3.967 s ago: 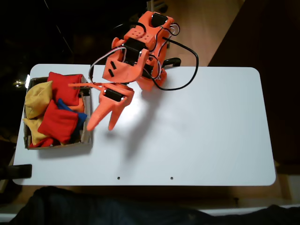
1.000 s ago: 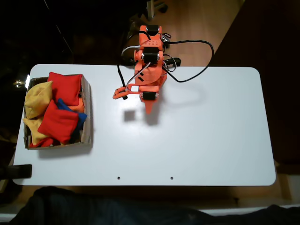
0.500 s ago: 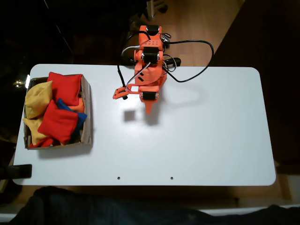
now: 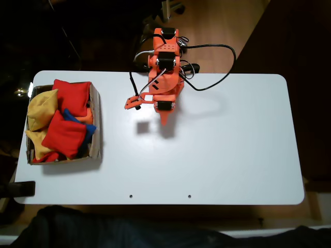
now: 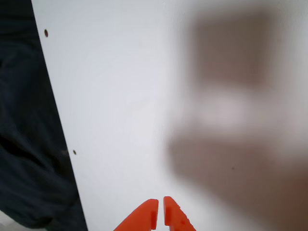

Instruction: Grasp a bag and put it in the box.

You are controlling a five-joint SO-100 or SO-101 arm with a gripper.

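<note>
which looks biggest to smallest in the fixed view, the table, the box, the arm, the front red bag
1. table
2. box and arm: they look close in size, and the arm stands nearer the camera, so no ranking between them
3. front red bag

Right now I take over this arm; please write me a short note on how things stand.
Gripper: shut and empty, above bare table, arm folded at the far edge.
Box: left end of the table in the fixed view, holding red bags, yellow ones and a blue one.
Done: no bag lies loose on the table.
Left: seemingly nothing to pick.
</note>
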